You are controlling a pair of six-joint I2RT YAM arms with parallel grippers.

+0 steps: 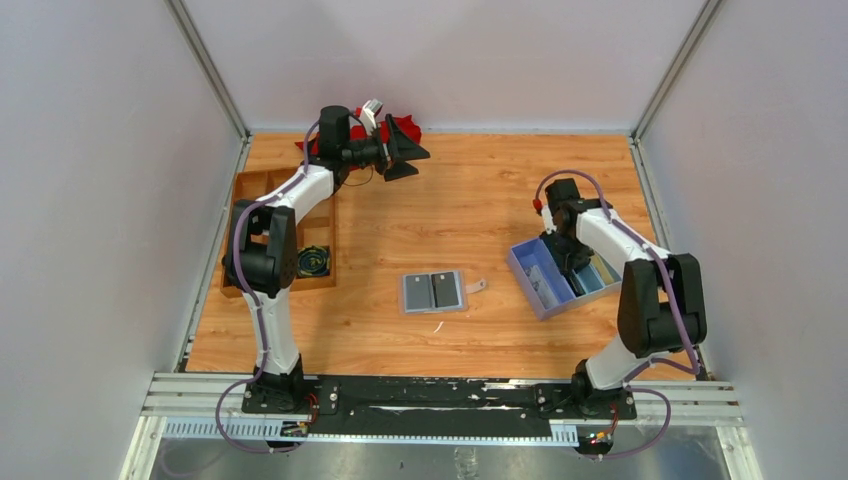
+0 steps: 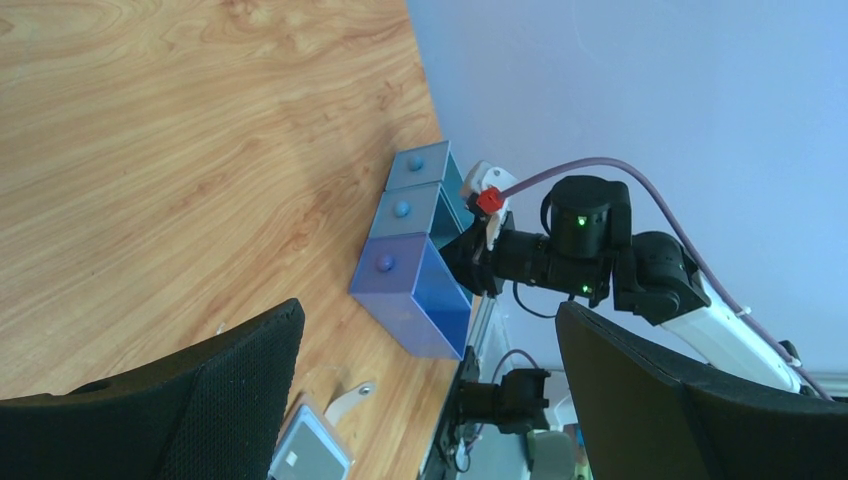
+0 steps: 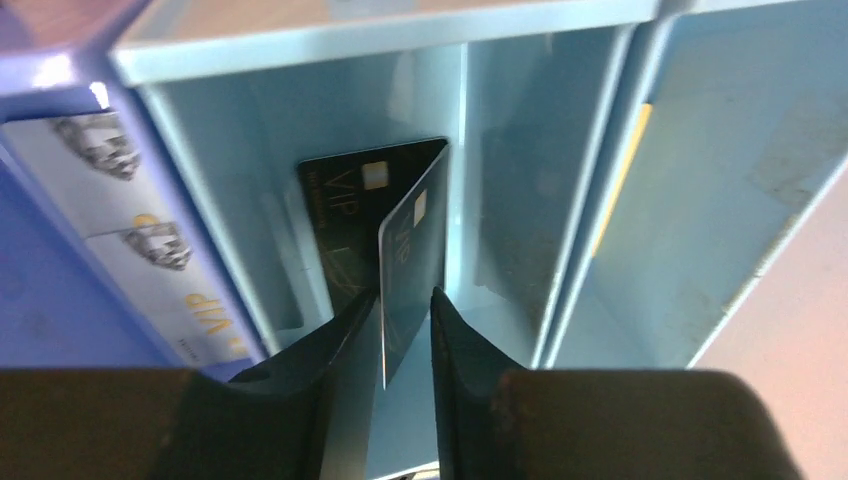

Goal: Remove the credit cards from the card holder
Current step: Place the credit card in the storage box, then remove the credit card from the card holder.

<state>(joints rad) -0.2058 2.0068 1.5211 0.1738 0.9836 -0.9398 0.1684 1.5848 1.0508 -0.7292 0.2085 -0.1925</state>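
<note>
The card holder [image 1: 434, 291] lies open at the table's middle, pale inside with two dark panels; its corner also shows in the left wrist view [image 2: 310, 455]. My right gripper [image 1: 572, 255] reaches down into the blue box [image 1: 550, 285]. In the right wrist view its jaws [image 3: 405, 295] stand a little apart, with a dark VIP credit card [image 3: 410, 265] leaning slantwise between them. A black card [image 3: 340, 215] rests behind it. Pale VIP cards [image 3: 150, 260] lie in the compartment to the left. My left gripper [image 1: 405, 155] is open and empty, raised at the far back.
A brown compartment tray [image 1: 280, 235] stands at the left edge beside the left arm. A red cloth [image 1: 405, 125] lies at the back wall behind the left gripper. The blue box [image 2: 415, 290] sits near the right wall. White walls enclose the table.
</note>
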